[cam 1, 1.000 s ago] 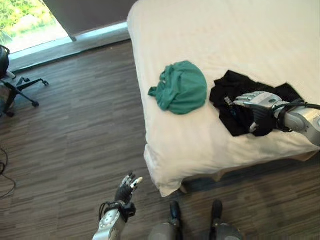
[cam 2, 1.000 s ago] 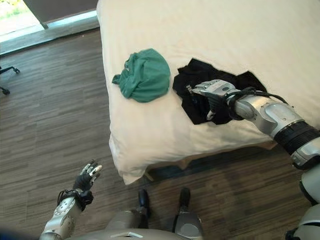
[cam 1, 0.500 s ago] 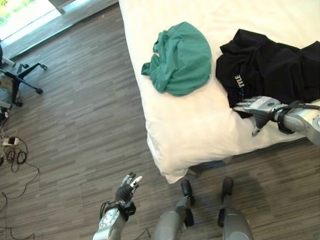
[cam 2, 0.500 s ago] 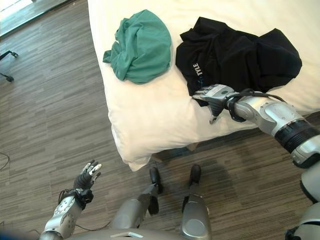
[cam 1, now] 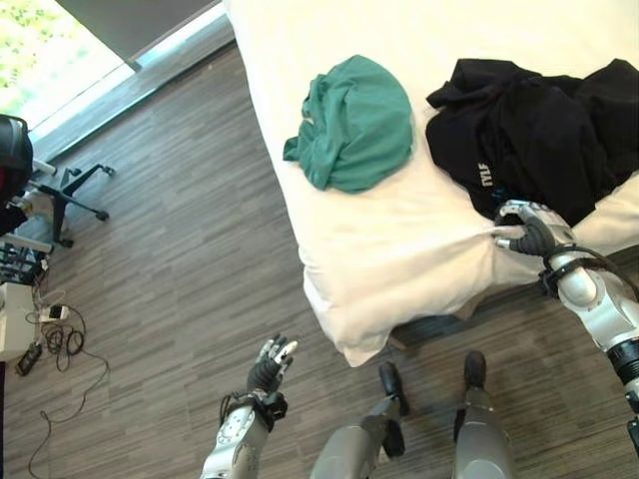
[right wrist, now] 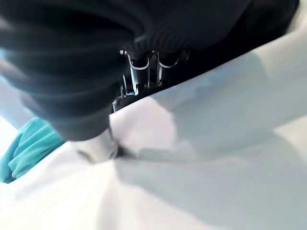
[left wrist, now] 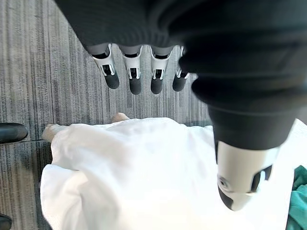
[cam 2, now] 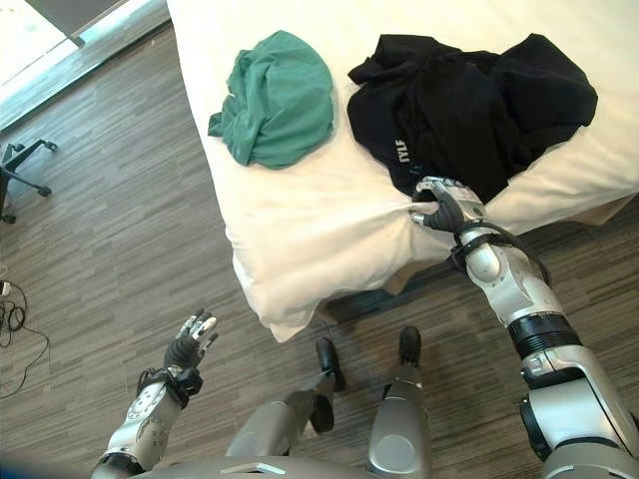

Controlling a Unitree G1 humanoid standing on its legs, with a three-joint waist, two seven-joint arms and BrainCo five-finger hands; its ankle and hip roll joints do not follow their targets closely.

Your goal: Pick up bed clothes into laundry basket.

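Observation:
Two garments lie on the white bed [cam 1: 399, 249]: a crumpled green one [cam 1: 354, 125] near its left side and a bunched black one [cam 1: 529, 130] to the right. My right hand [cam 1: 526, 235] sits at the black garment's near edge, by the bed's front edge. Its fingers and thumb pinch the white sheet, which puckers toward them. My left hand [cam 1: 270, 367] hangs low over the wooden floor in front of the bed's corner, its fingers [left wrist: 134, 79] straight and holding nothing.
The bed's near corner [cam 2: 285, 314] overhangs the wooden floor [cam 1: 170, 249]. An office chair [cam 1: 40, 175] and a box with loose cables [cam 1: 40, 329] stand at the far left. A bright window strip [cam 1: 110, 70] runs along the upper left.
The camera has shifted. My right hand has drawn back toward the bed's front edge and curled its fingers around a fold of the white sheet, puckering it. The left hand stays low and open.

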